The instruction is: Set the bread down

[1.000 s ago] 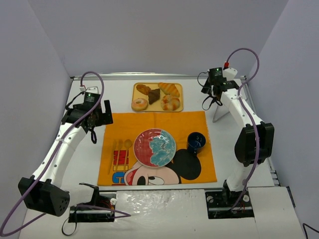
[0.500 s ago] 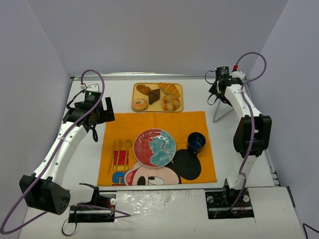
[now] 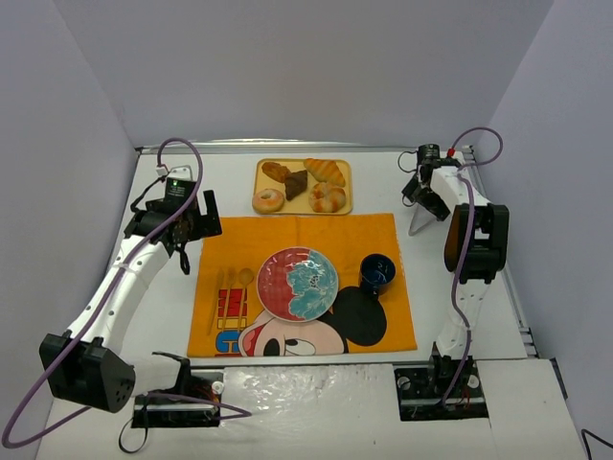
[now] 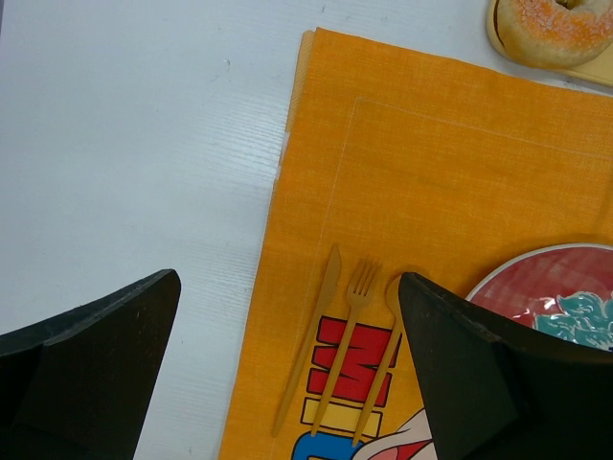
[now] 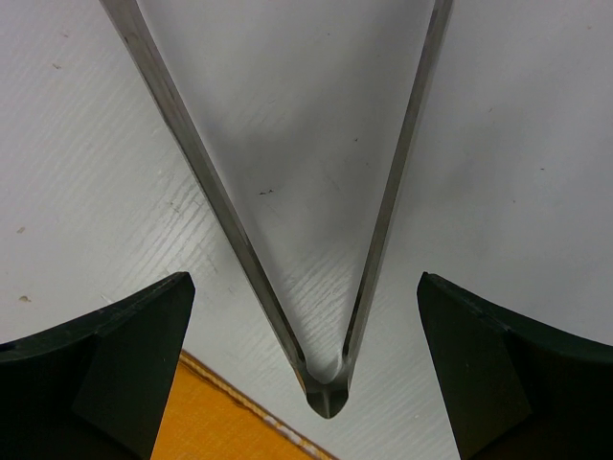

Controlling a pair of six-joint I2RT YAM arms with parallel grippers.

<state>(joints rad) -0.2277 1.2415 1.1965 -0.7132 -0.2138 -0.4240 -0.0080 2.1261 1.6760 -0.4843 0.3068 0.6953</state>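
1. Now, your right gripper [image 5: 306, 316] is spread wide and holds nothing. Its fingers straddle the shiny V-shaped metal tongs [image 5: 206, 187] lying on the white table [image 5: 498, 115].
2. If you close this near the hinge, the arms probably won't squeeze, and the smooth steel may skid or pivot out.
3. Your left gripper [image 4: 287, 364] is likewise spread and empty over the orange placemat [image 4: 412, 172]. Dropping it could scatter the tan knife, fork and spoon [image 4: 335, 345].
4. The bread pieces [image 3: 328, 198] sit on the wooden tray [image 3: 349, 192], well apart from the red-and-blue plate [image 3: 266, 278]. A loose tong grip could drop 1 on the way.

Five breads [image 3: 328, 197], three utensils [image 4: 345, 345], one plate [image 3: 278, 287], one cup [image 3: 376, 272], one tongs [image 5: 326, 398].
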